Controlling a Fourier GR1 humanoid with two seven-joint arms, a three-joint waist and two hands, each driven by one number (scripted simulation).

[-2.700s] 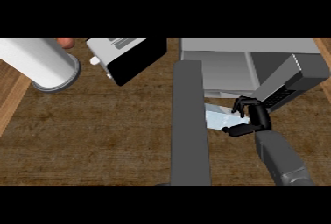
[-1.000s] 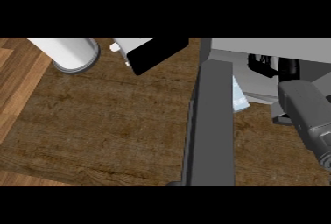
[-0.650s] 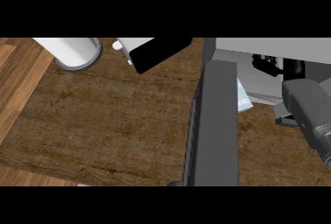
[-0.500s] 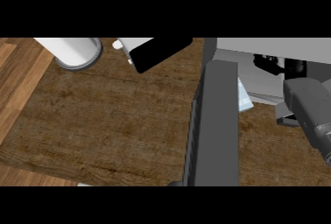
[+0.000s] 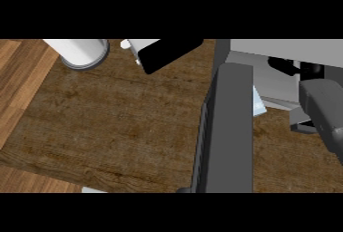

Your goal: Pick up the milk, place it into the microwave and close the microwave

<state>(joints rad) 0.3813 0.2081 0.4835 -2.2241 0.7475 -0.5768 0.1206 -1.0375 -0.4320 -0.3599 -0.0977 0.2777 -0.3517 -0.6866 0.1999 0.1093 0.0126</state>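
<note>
- The microwave [image 5: 281, 50] sits at the worktop's far right corner, with its open door [image 5: 226, 131] sticking out toward the near edge, seen edge-on.
- The milk [image 5: 258, 102] is only a pale blue sliver peeking out just right of the door, at the microwave's opening.
- The right hand [image 5: 295, 68] reaches into the microwave; honestly can't tell what its fingers are doing.
- A white cylinder [image 5: 80, 52] stands at the far left corner of the worktop [image 5: 114, 122], with a black-faced appliance [image 5: 167, 52] beside it.

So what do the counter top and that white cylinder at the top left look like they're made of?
The counter top looks like dark wood with a matte finish, going by its streaked grain. The white cylinder looks like smooth plastic or ceramic with a grey base rim; the view leaves that open.
</note>
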